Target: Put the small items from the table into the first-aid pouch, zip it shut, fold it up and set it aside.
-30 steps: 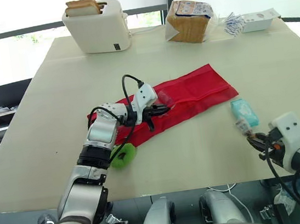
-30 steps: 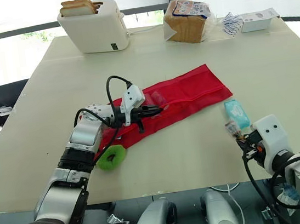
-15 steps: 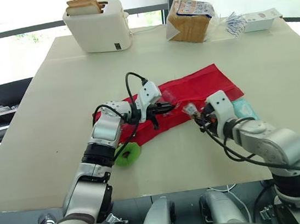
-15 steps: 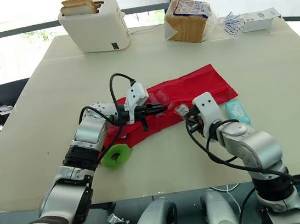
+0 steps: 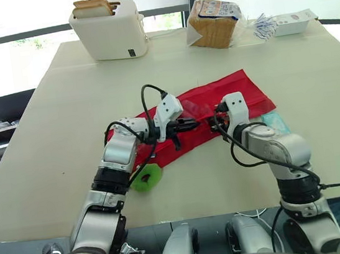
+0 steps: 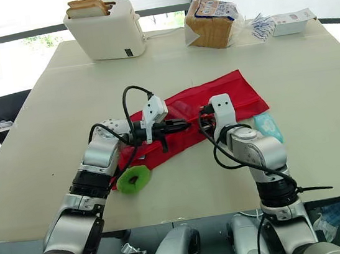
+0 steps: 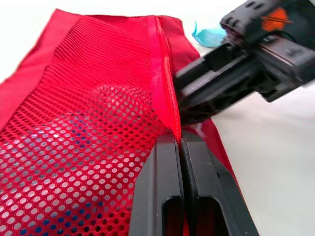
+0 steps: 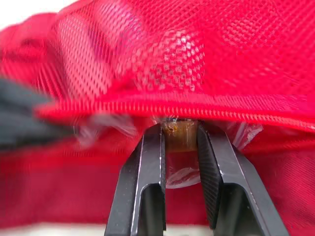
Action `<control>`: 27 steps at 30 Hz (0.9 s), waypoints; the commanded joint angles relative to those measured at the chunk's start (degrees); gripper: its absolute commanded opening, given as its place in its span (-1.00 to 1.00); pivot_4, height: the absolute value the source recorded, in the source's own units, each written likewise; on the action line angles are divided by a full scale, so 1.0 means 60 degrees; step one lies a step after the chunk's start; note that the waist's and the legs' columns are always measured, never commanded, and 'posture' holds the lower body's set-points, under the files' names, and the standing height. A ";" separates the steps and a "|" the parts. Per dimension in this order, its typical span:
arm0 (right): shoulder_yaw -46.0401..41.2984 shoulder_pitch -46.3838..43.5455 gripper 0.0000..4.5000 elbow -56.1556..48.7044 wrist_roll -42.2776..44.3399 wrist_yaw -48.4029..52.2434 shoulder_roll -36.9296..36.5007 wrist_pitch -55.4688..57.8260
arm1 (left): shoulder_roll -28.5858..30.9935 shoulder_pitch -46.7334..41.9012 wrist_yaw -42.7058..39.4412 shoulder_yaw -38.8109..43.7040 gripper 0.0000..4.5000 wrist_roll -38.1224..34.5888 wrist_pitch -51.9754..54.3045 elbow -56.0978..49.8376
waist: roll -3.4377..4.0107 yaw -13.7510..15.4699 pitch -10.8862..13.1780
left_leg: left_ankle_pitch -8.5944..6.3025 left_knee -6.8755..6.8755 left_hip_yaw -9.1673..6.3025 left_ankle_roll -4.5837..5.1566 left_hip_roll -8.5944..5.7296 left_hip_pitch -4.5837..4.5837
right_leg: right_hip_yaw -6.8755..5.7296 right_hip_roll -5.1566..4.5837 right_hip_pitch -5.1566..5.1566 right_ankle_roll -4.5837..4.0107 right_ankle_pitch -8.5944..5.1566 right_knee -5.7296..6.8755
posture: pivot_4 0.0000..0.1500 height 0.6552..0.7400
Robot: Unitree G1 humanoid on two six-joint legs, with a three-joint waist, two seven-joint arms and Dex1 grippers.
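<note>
Table (image 5: 60, 104), pouch (image 5: 240, 89) edge in left claw (image 5: 191, 123)

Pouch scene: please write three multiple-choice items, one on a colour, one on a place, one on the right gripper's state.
1. The pouch is: A blue; B red; C yellow.
2. The teal packet lies: A inside the pouch; B under the pouch; C on the table beside the pouch, on the robot's right.
3. The right gripper is: A open and empty; B shut on a small wrapped item; C open around the teal packet.
1 B: its mesh is red. 2 C: it rests on the tabletop at the pouch's edge. 3 B: both fingers press the item.
</note>
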 commanded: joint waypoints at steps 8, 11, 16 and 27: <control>0.2081 -0.0498 -0.84 0.1208 -0.1492 0.0775 -0.1050 -0.2317 | 0.0114 0.0004 -0.0252 -0.0211 -1.00 0.0140 -0.0388 -0.0179 | 0.0001 -0.0039 0.0000 | 0.0000 -0.0001 0.0001 0.0000 -0.0004 0.0002 | 0.0000 0.0001 0.0000 0.0000 0.0000 0.0000 | 1.00 1.00; 0.2782 -0.0434 -0.84 0.1088 -0.1781 0.1372 -0.1527 -0.2747 | 0.0147 -0.0061 -0.0216 -0.0203 -1.00 0.0277 -0.0590 0.0031 | 0.0001 -0.0086 0.0000 | 0.0000 -0.0002 0.0000 0.0000 -0.0004 0.0002 | -0.0001 0.0000 0.0000 0.0000 0.0000 -0.0001 | 1.00 1.00; 0.1981 -0.0453 -0.84 0.1413 -0.1901 0.0780 -0.1230 -0.2624 | 0.0233 -0.0042 -0.0356 -0.0170 -1.00 0.0292 -0.0673 0.0053 | 0.0001 -0.0171 0.0000 | 0.0000 -0.0005 -0.0014 0.0000 -0.0003 0.0001 | -0.0010 0.0000 0.0000 -0.0001 -0.0001 0.0000 | 1.00 1.00; 0.2168 -0.1126 -0.38 0.2764 -0.2301 0.1309 -0.1183 -0.3919 | 0.0168 -0.0073 -0.0324 -0.0252 -1.00 0.0435 -0.0829 0.0202 | 0.0002 -0.0200 0.0000 | 0.0001 -0.0007 -0.0020 -0.0002 -0.0003 0.0002 | -0.0014 0.0000 0.0002 -0.0001 -0.0001 -0.0002 | 1.00 1.00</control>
